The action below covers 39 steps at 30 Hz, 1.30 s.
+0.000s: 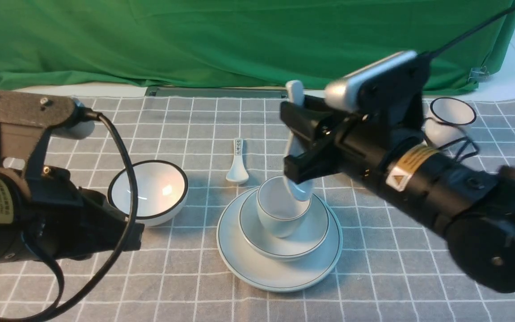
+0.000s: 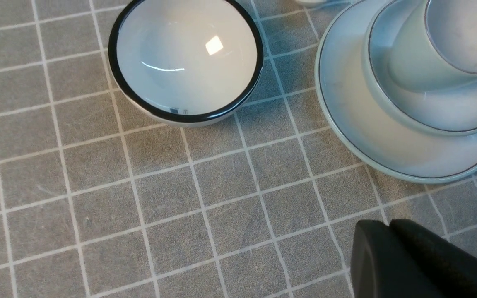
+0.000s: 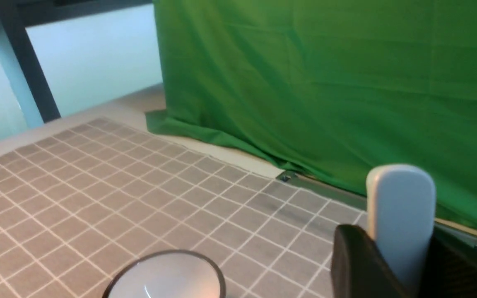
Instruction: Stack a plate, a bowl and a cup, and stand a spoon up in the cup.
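Note:
The pale plate (image 1: 248, 264) lies mid-table with the shallow bowl (image 1: 313, 230) on it and the cup (image 1: 275, 219) in the bowl. My right gripper (image 1: 291, 143) is shut on the handle of the white spoon (image 1: 294, 96), which stands nearly upright with its scoop end above the cup. In the right wrist view the spoon handle (image 3: 402, 207) rises between the dark fingers (image 3: 354, 256). My left gripper (image 2: 389, 223) is shut and empty, well above the cloth to the left of the plate (image 2: 371, 140).
A deeper black-rimmed bowl (image 1: 148, 192) sits left of the stack. A small spoon with dark marks (image 1: 238, 163) lies behind the plate. A black-rimmed cup (image 1: 452, 116) stands at the back right. A green curtain closes off the far side.

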Motion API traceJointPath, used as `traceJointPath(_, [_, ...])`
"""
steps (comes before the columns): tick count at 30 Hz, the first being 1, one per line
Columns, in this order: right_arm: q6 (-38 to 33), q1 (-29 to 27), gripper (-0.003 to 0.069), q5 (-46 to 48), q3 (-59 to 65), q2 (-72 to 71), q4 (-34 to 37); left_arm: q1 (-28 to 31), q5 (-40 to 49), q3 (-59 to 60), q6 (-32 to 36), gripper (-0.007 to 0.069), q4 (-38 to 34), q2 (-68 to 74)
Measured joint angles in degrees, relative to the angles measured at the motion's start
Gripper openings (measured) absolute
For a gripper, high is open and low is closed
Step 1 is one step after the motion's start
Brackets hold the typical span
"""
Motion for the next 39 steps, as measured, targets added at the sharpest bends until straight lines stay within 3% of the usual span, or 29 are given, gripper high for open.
traceJointPath(8, [-2.18, 0.04, 0.0175, -8.69, 0.2, 8.33, 0.0, 0.0, 0.05, 0.0, -0.06, 0.0009, 0.16, 0.0])
traceJointPath(16, [-3.13, 0.04, 0.0177, -11.45, 0.24, 14.41, 0.0, 0.0, 0.1, 0.0, -0.06, 0.0009, 0.4, 0.0])
traceJointPath(23, [-3.2, 0.04, 0.0266, -11.21, 0.24, 14.92, 0.0, 0.0, 0.65, 0.0, -0.06, 0.001, 0.4, 0.0])
traceJointPath(26, [-3.39, 0.04, 0.0342, -6.28, 0.26, 12.62, 0.0, 0.0, 0.71, 0.0, -0.06, 0.001, 0.4, 0.0])
traceJointPath(29, [-6.58, 0.04, 0.0424, 4.92, 0.26, 5.92, 1.0, 0.0, 0.71, 0.0, -0.06, 0.001, 0.93, 0.0])
traceJointPath(32, [-9.79, 0.04, 0.0447, 14.65, 0.3, -0.62, 2.59, 0.0, 0.71, 0.0, -0.06, 0.001, 1.18, 0.0])
traceJointPath(34, [-12.57, -0.57, 0.0413, 29.33, 0.3, -12.04, 3.73, 0.0, 0.71, 0.0, -0.06, 0.001, 1.23, 0.0])
traceJointPath(35, [-12.69, -0.67, 0.0395, 30.46, 0.3, -13.0, 3.79, 0.0, 0.71, 0.0, -0.06, 0.001, 1.23, 0.0])
traceJointPath(38, [-11.63, -5.54, 0.0117, 50.67, 0.3, -31.93, 4.06, 0.0, -0.02, 0.0, -0.06, 0.001, 1.23, 0.0])
traceJointPath(39, [-10.47, -7.18, 0.0078, 54.56, 0.48, -36.84, 4.06, 0.0, -0.71, 0.0, -0.06, 0.001, 1.23, 0.0])
